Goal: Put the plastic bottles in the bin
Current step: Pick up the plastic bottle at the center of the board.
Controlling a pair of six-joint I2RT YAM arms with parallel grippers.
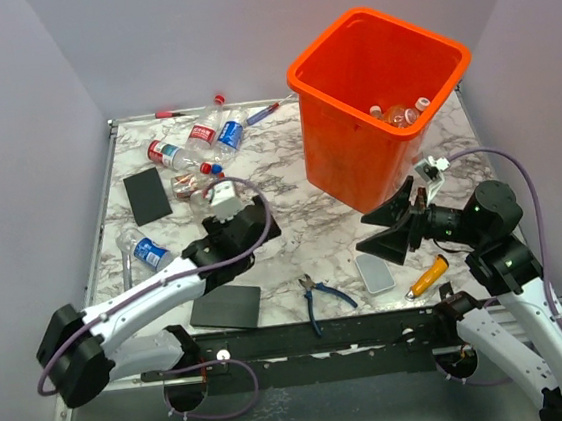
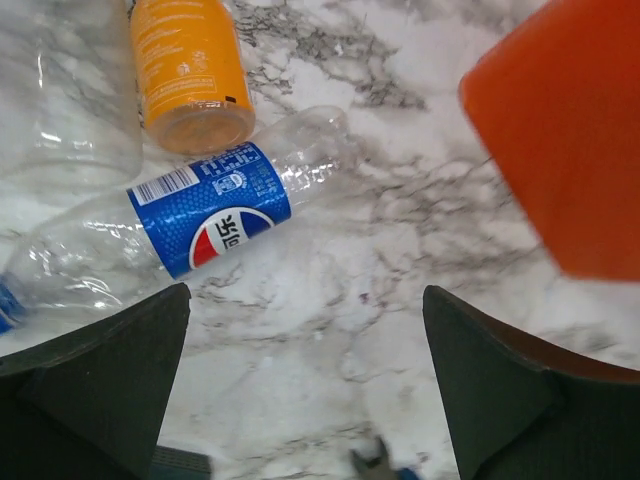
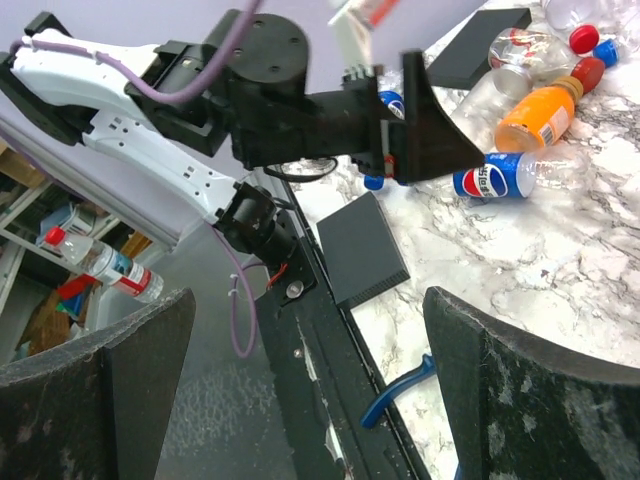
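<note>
Both pincers spread apart, most bottles lying on the table [image 1: 298, 231]
Left gripper [image 2: 305, 300] hangs over a blue-labelled bottle [image 2: 210, 220] beside an orange one [image 2: 190, 70]; right gripper [image 1: 361, 236] gapes empty near the orange bin [image 1: 355, 152], a few bottles [image 1: 402, 114] inside

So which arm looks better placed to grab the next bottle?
Probably left. The left gripper, open, hangs close above a blue-labelled bottle. The right gripper, open and empty, sits by the bin, away from the loose bottles.

One orange bin [image 1: 355, 152] stands far right, with about three bottles [image 1: 397, 115] showing inside. Roughly six more lie on the left. There are also at least two black pads [image 1: 149, 195], one pair of pliers [image 1: 320, 295] and one orange marker [image 1: 429, 277].
</note>
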